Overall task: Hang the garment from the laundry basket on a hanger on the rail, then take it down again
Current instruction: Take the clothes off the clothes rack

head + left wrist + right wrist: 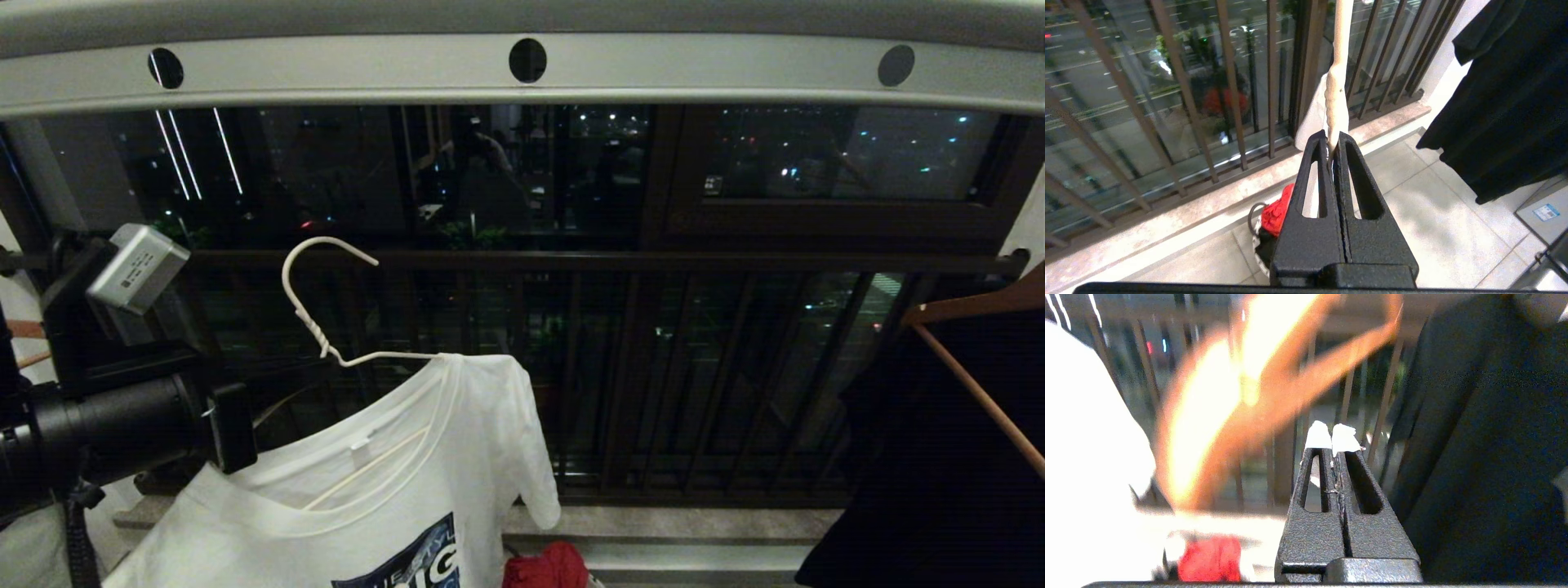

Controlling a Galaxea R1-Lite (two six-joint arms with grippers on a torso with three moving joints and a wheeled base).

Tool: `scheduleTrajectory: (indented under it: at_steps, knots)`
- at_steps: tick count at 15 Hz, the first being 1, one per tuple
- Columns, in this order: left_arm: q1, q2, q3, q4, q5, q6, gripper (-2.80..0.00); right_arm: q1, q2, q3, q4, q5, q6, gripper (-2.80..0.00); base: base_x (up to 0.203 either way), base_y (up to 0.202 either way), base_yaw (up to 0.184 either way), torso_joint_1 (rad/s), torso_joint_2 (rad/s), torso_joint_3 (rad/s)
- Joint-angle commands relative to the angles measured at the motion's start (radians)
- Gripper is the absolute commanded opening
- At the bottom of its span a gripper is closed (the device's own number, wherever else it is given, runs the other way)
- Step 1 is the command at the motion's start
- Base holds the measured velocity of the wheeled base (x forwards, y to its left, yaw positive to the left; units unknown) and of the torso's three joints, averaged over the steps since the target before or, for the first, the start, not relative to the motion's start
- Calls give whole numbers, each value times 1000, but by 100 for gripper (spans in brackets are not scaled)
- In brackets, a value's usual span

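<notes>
- A balcony at night, seen from the robot's head: a pale metal rail [522, 77] with round dark holes runs across the top, and dark window railings [620, 261] stand behind.
- A white T-shirt [367, 482] with a dark blue chest print hangs on a thin white wire hanger [322, 327], which is tilted, its hook well below the rail and touching nothing.
- The left gripper [1333, 141] has its fingers closed tight on the hanger's wire just below the twisted neck (the wrist view shows the wire pinched between the tips).
- The left arm fills the lower left of the head view, beside the shirt's shoulder.
- The right gripper [1333, 443] has its fingers pressed together and holds nothing; it hangs near a brown wooden hanger [980, 367] carrying a black garment [939, 457].
- A red cloth [1276, 210] lies below in a small basket [1257, 245] on the tiled floor [1453, 228].
- Whether the shirt is going up to the rail or coming down cannot be told from this moment.
- If it is going up, my judgement is that the hanger should be levelled first, the hook raised above the rail, then lowered onto it before the fingers let go.
- The grip sits low on a thin wire, so it may twist; slow moves should help.
</notes>
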Motion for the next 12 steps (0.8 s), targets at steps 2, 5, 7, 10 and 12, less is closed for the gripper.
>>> scheduleTrajectory:
  at_steps: [2,5,7,10,12]
  knots:
    - [-26,115,6,-82,0,-3,-280,0,181,-230,27,3,11,-280,0,0,0,0,0,0]
    - [-59,167,-35,-101,8,6,-280,0,414,-520,60,5,16,-280,0,0,0,0,0,0]
    - [-80,187,-32,-101,9,1,-280,0,549,-764,145,19,16,-280,0,0,0,0,0,0]
    - [-91,199,-27,-121,10,-3,-280,2,773,-1046,315,155,18,-280,0,0,0,0,0,0]
    - [-101,207,-18,-165,10,-49,-280,47,888,-1113,369,260,23,-280,0,0,0,0,0,0]
